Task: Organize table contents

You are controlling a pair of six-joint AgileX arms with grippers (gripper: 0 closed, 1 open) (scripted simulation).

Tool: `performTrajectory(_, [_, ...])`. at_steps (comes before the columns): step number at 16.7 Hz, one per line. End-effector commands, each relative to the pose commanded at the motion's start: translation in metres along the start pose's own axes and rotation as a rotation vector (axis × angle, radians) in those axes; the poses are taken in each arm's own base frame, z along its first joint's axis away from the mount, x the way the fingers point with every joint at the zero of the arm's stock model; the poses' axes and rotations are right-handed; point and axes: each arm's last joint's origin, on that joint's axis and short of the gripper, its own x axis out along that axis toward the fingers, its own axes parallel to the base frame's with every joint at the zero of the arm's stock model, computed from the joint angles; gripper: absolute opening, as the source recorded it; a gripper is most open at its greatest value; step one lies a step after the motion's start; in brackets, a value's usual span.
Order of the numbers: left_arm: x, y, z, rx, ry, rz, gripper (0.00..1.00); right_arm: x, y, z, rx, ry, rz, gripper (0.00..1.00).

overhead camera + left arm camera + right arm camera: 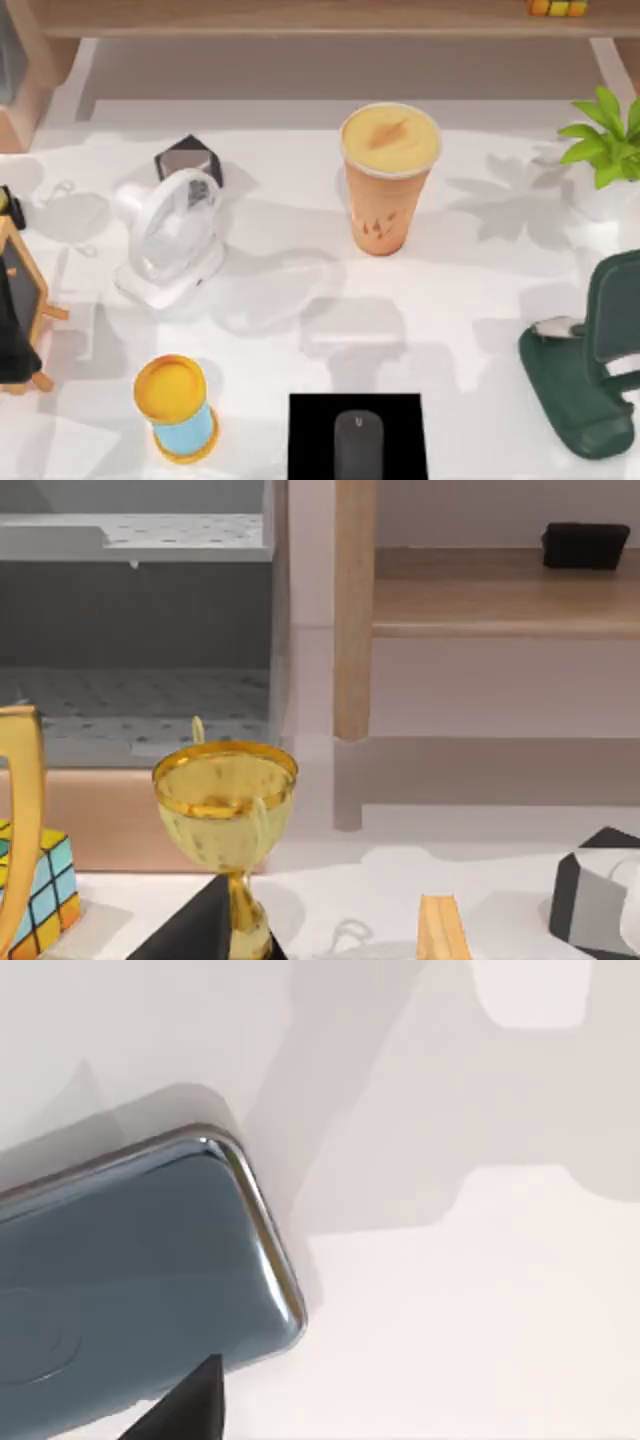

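Right wrist view: grey-blue slab (130, 1280) lies flat on the white table (480, 1310), chrome rim, two rounded corners in frame. It sits right at my right gripper (190, 1410), whose dark tip overlaps the slab's near edge. Contact or a gap: can't tell. Open or closed: can't tell. The slab's long axis runs off to the left of the frame.

Left wrist view: my left gripper (212, 925) is low over the table, dark tip just beside the stem of a gold trophy (225, 800). A colour cube (40, 890) sits to one side and a wooden strip (440, 930) to the other. The wooden shelf (353, 610) is beyond, with a black block (585, 545) on it. Open or closed: can't tell here either.

Top view adds the rest of the layout.
- Orange cup (388, 175): upright, yellowish top facing up, mid table.
- Mouse (358, 445): on a black mat (310, 440) at the near edge. Long axis runs near-to-far, wheel end pointing at the cup. Well apart from both grippers.
- White fan (170, 240): left of the cup, dark cube (188, 160) just behind it.
- Yellow-lidded blue jar (177, 408): left of the mat.
- Dark green stand (585, 380) at the right edge, plant (605, 135) behind it.
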Motion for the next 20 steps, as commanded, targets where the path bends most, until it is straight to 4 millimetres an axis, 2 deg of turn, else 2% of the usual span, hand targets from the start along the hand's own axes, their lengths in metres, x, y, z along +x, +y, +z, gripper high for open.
performTrajectory(3, [0.0,0.0,0.0,0.0,0.0,0.0,1.0,0.014,0.027,-0.022,0.48,0.025,0.054,1.0])
performTrajectory(5, [0.0,0.0,0.0,0.0,0.0,0.0,1.0,0.022,0.044,-0.032,0.735,0.043,0.08,1.0])
performTrajectory(9, [0.0,0.0,0.0,0.0,0.0,0.0,1.0,0.034,0.071,-0.042,1.093,0.073,0.108,1.0])
performTrajectory(13, [0.0,0.0,0.0,0.0,0.0,0.0,1.0,0.04,0.084,-0.045,1.243,0.086,0.116,1.0])
performTrajectory(20, [0.0,0.0,0.0,0.0,0.0,0.0,1.0,0.04,0.083,-0.045,1.239,0.087,0.119,1.0])
